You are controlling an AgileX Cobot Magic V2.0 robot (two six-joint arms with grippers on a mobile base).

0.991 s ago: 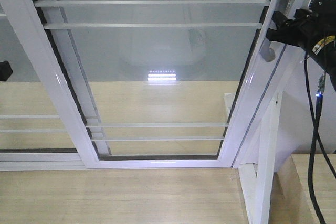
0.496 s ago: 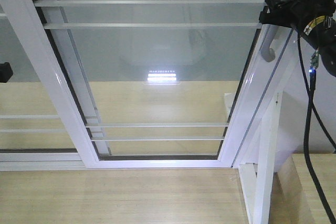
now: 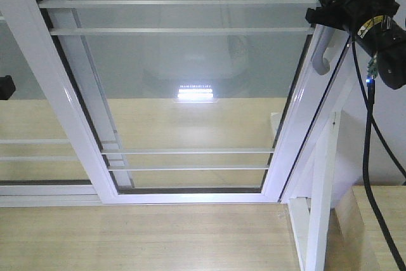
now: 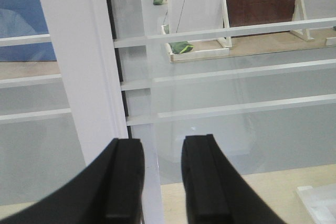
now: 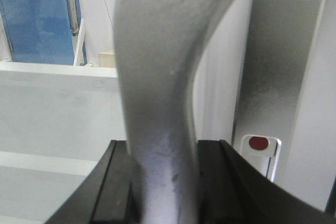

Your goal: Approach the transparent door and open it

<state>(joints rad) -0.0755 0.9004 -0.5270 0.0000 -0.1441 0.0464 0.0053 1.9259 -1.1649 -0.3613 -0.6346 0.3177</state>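
Observation:
The transparent door (image 3: 190, 80), clear glass in a white frame with thin white bars, fills the front view. Its curved grey handle (image 3: 324, 52) sits on the right stile at the upper right. My right gripper (image 3: 328, 16) is shut on that handle. In the right wrist view the handle (image 5: 157, 77) runs up between both black fingers (image 5: 113, 182), which press against its sides. My left gripper (image 4: 161, 171) is open with nothing in it, close to the glass beside a white stile (image 4: 79, 61). Only a black tip of the left gripper (image 3: 5, 87) shows at the front view's left edge.
A white slanted post with a brace (image 3: 320, 188) stands right of the door. A black cable (image 3: 368, 176) hangs from the right arm. A handleless glass panel (image 3: 38, 125) lies to the left, pale wood floor (image 3: 146, 239) below. A white latch with a red dot (image 5: 258, 148) sits beside the handle.
My right gripper has moved up and left on the handle. A thin dark gap now shows along the door's right stile. The left gripper has not moved.

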